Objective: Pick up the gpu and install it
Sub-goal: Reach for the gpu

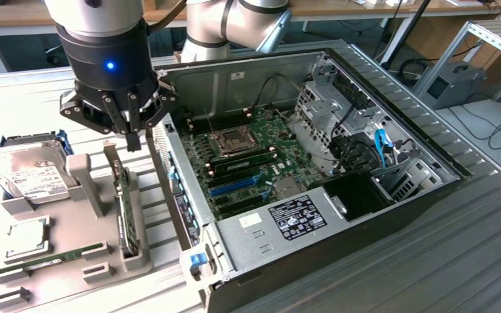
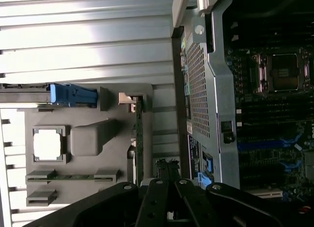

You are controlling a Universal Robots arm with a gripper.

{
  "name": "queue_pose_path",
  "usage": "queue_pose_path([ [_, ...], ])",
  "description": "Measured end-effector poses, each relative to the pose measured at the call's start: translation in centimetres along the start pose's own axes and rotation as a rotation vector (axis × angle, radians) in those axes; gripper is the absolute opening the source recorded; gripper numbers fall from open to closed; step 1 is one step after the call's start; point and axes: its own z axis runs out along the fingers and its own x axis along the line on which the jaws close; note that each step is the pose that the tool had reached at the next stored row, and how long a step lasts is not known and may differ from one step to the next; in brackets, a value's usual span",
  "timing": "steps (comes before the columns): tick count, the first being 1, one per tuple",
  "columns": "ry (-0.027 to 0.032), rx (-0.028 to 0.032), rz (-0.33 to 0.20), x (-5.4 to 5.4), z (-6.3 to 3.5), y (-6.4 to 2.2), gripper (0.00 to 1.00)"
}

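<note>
Green-board gpu (image 1: pixel 123 205) stands on edge just below the fully closed, empty pincer (image 1: pixel 132 140), lengthwise parallel to the case wall (image 1: pixel 174 189).

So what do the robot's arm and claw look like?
The arm is made of smooth silver-grey tubes with rounded joints. Its end is a fat black cylinder with a tiny blue light. The gripper is black, built from jointed bars with little silver pins.
</note>
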Motion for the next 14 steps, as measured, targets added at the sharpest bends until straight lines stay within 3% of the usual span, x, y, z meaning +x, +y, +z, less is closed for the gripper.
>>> queue_pose_path([
  [14, -0.0001, 0.0001, 0.000, -0.05, 0.08, -0.60, 0.11],
])
